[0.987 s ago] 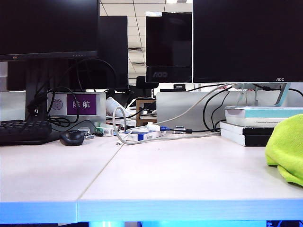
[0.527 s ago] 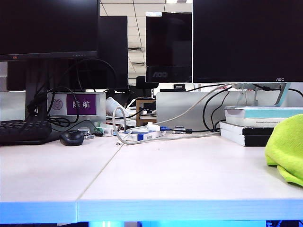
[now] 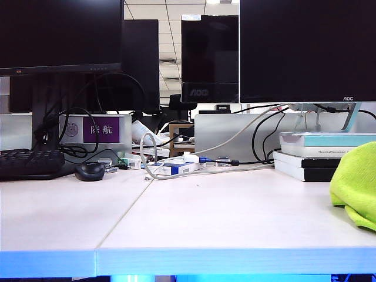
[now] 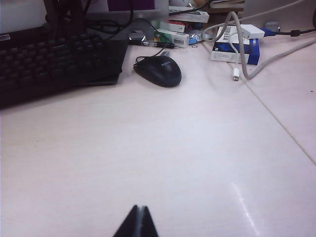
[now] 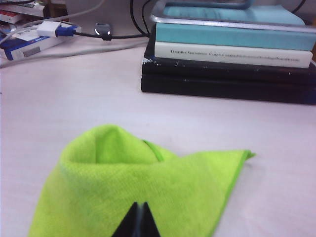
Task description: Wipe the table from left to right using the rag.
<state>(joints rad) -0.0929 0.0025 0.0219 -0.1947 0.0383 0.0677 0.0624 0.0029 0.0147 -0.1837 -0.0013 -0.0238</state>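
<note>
- My left end effector (image 4: 139, 222) hangs above the bare bench (image 4: 163, 148), fingertips pressed together into one dark point, gripping nothing.
- Ahead of it: a black mouse (image 4: 159, 70) just beside a dark keyboard (image 4: 49, 59), with a white cable (image 4: 242, 54) looping past a blue and white box (image 4: 236, 43). No rag anywhere on this side.
- My right end effector (image 5: 138, 221) is the same story, tips closed tight, and I see no cloth between them.
- The rag (image 5: 133, 187) lies right below and in front of that right tip, lumped on the bench, one corner trailing off sideways towards the open surface.
- Behind it, apart from it, sits a stack of books (image 5: 227, 54).
- From the outside camera the rag (image 3: 355, 185) is bunched at the far right end of the bench (image 3: 205, 217), in front of the books, and neither arm shows there.
- So the relation that counts: the rag is on the right, under my right arm, well away from my left.
- My read: with the cloth parked at the right end and the middle clear, the wipe looks finished or close to it.
- If another pass is wanted, my right arm is the one to spread its fingers and drop straight onto the mound.
</note>
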